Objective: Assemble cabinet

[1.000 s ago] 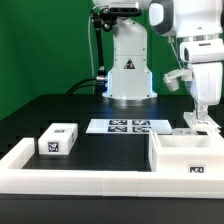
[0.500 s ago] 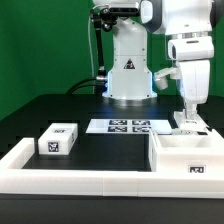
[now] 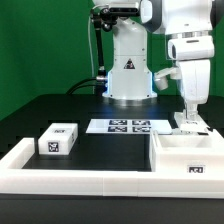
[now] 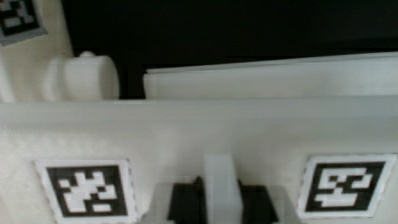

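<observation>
Three white cabinet parts show in the exterior view. Small block [image 3: 58, 139] with a tag sits on the black table [image 3: 100, 145] at the exterior view's left, just behind the rail [image 3: 90, 178]. Open box [image 3: 190, 152] sits at the exterior view's right, against the rail, with a tag on its near face. Third part [image 3: 190, 128] is low and mostly hidden, just behind the box.

Gripper [image 3: 188, 121] points straight down, tips at the third part. Marker board [image 3: 128, 126] lies flat mid-table, in front of the arm base [image 3: 128, 75], close beside the block and near the gripper.

Wrist view is blurred. Gripper [image 4: 217, 205] shows two dark fingers [image 4: 178, 205] set narrow, one on each side of a thin white rib [image 4: 217, 170]. Cannot tell if they press on it or just straddle it. A white wall [image 4: 214, 125] runs across beyond the tips, carrying two tags [image 4: 86, 190], one on each side of the rib. A white round knob [image 4: 84, 75] stands beyond the wall, next to another flat white panel [image 4: 267, 80]. Cannot tell which part each belongs to.
</observation>
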Action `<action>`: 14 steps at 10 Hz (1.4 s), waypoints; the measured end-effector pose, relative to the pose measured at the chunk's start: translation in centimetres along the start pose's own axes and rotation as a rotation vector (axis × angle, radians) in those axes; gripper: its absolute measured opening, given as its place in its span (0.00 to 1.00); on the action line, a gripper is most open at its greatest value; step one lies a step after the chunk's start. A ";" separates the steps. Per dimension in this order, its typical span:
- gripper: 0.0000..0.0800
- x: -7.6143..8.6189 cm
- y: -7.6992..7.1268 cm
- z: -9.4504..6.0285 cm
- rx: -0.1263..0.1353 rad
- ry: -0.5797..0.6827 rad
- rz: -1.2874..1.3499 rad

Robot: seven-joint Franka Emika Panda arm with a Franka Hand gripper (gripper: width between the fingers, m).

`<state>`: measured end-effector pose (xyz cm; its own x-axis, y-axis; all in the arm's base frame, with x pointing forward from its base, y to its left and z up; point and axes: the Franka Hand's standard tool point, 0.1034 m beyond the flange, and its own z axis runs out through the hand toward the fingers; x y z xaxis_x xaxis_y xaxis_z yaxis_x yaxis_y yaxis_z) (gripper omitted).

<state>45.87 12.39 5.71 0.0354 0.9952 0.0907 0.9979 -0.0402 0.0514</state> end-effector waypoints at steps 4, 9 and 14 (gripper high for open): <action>0.08 0.4 0.6 0.2 0.001 0.005 0.003; 0.08 0.7 1.7 0.3 -0.007 0.013 -0.011; 0.08 0.6 1.7 0.4 -0.005 0.013 -0.008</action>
<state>47.64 12.96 5.45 0.0267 0.9943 0.1034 0.9978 -0.0328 0.0573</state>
